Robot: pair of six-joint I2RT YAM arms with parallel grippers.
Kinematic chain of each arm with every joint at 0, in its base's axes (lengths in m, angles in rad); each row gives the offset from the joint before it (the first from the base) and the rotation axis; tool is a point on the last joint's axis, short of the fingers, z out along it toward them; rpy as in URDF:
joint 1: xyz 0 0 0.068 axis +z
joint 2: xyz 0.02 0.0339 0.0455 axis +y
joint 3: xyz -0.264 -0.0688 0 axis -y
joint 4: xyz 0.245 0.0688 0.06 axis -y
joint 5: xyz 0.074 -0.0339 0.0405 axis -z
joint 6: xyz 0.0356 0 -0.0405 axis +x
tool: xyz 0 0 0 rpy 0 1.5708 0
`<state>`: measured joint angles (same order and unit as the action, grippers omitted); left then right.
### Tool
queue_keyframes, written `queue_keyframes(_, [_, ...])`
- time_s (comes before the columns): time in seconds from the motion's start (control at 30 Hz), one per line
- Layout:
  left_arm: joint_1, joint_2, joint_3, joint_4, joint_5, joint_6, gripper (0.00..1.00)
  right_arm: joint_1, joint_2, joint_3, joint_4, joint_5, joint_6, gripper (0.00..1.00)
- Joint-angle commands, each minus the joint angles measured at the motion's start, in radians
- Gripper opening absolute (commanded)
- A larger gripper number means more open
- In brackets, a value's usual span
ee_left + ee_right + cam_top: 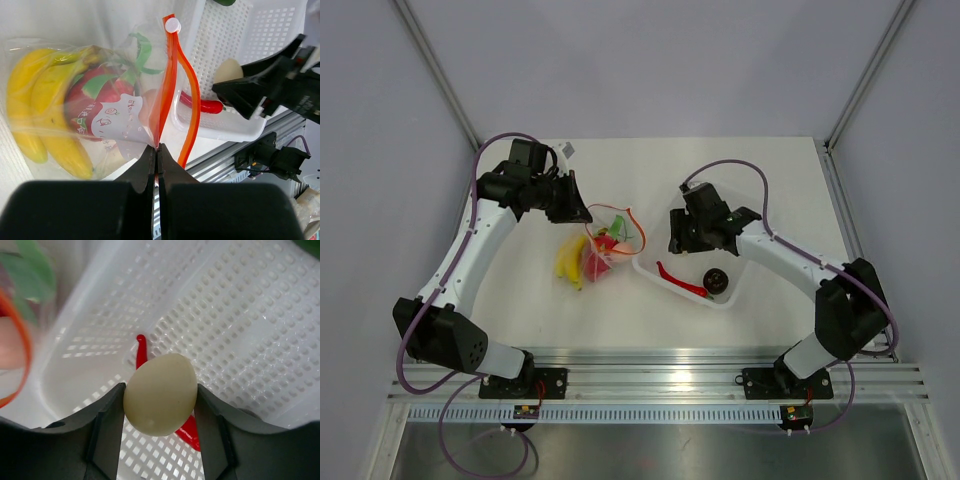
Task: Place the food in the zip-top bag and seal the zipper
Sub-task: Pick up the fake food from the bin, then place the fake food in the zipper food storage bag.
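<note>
The right pincer [160, 389] holds the small whitish piece [161, 402], which looks like an egg. One finger touches each side of it. It hangs over the clear tray [240, 325]. Seen from the wrist, the long red chilli [141, 347] lies on the tray floor under the egg and pokes out at 12 o'clock and at 5 o'clock. From above, a dark round fruit [715, 280] sits in the tray at about 5 o'clock from this pincer. The left pincer [157, 154] is squeezed tight on one end of the zipper [170, 85], where the two orange-red strips meet. Past that pinch the strips bow apart, so the mouth of the zip-top bag [120, 125] is open. Inside the bag are the yellow banana [40, 110] and the pink-red dragon fruit [82, 107], side by side. From above, the bag lies on the white table [770, 180] at 9 o'clock from the tray, just beside it.
</note>
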<state>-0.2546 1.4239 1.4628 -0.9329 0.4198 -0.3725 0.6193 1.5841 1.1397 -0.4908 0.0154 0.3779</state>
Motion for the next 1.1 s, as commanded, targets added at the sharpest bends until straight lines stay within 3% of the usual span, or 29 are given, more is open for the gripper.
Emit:
queue_keyframes(0.0, [-0.008, -0.043, 0.004, 0.075, 0.054, 0.000, 0.00, 0.016, -0.091, 0.081, -0.009, -0.056, 0.003, 0.42])
queue_keyframes(0.23, [-0.012, -0.054, -0.013, 0.086, 0.063, -0.014, 0.00, 0.140, -0.030, 0.290, -0.006, -0.084, 0.010, 0.45])
queue_keyframes(0.5, [-0.015, -0.075, -0.001, 0.060, 0.053, -0.009, 0.00, 0.197, 0.214, 0.512, -0.005, -0.193, 0.026, 0.46])
queue_keyframes(0.57, [-0.015, -0.079, -0.001, 0.059, 0.057, -0.008, 0.00, 0.201, 0.264, 0.564, -0.009, -0.222, 0.026, 0.58])
queue_keyframes(0.67, [-0.015, -0.083, 0.002, 0.062, 0.074, -0.011, 0.00, 0.209, 0.283, 0.606, -0.009, -0.246, 0.013, 0.84])
queue_keyframes(0.77, [-0.015, -0.079, 0.008, 0.062, 0.085, -0.017, 0.00, 0.211, 0.255, 0.594, -0.006, -0.215, 0.006, 0.90])
queue_keyframes(0.93, [-0.015, -0.075, 0.013, 0.066, 0.094, -0.019, 0.00, 0.209, 0.185, 0.520, -0.011, -0.066, -0.010, 0.91])
queue_keyframes(1.07, [-0.015, -0.072, 0.011, 0.068, 0.096, -0.017, 0.00, 0.198, 0.079, 0.396, 0.037, 0.099, 0.030, 0.78])
